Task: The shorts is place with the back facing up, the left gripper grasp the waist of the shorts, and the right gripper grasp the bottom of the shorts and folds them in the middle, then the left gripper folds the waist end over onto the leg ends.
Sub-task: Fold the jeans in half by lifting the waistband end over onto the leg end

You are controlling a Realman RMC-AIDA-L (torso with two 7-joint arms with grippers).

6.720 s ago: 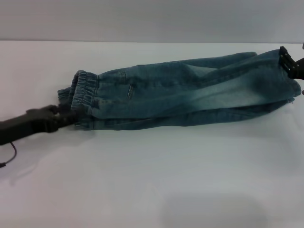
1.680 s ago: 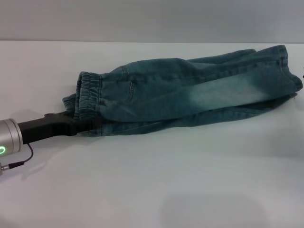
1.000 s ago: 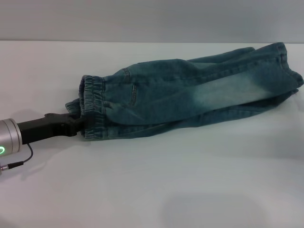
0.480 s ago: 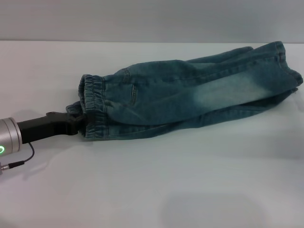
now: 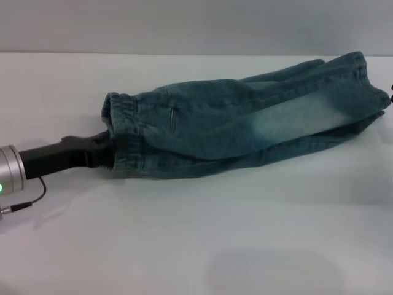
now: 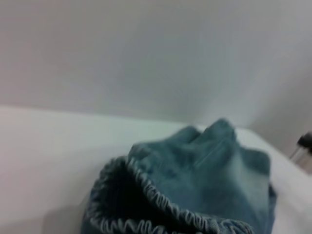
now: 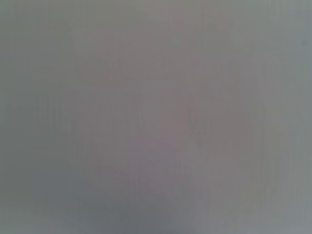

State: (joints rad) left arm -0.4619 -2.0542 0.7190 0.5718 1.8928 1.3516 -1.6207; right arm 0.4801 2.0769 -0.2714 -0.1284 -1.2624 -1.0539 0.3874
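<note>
The blue denim shorts [image 5: 245,123] lie folded lengthwise across the white table [image 5: 196,239]. The ruffled waist [image 5: 121,120] is at the left and the leg ends [image 5: 368,83] at the far right. My left gripper [image 5: 108,153] reaches in from the left, shut on the near corner of the waist, its tips buried in the fabric. In the left wrist view the puckered waist [image 6: 146,204] fills the near field, gaping open. The tip of my right gripper just shows at the right edge, and its wrist view holds only a blank grey surface.
A thin cable [image 5: 27,200] loops under the left arm's silver cylinder [image 5: 9,172]. A grey wall [image 5: 196,24] runs behind the table. A small dark shape [image 6: 305,142] sits beyond the leg ends in the left wrist view, too small to name.
The left gripper has shifted right and closed on the waist corner. The waistband looks much as it did. The right gripper, seen earlier at the hems, is almost out of view.
</note>
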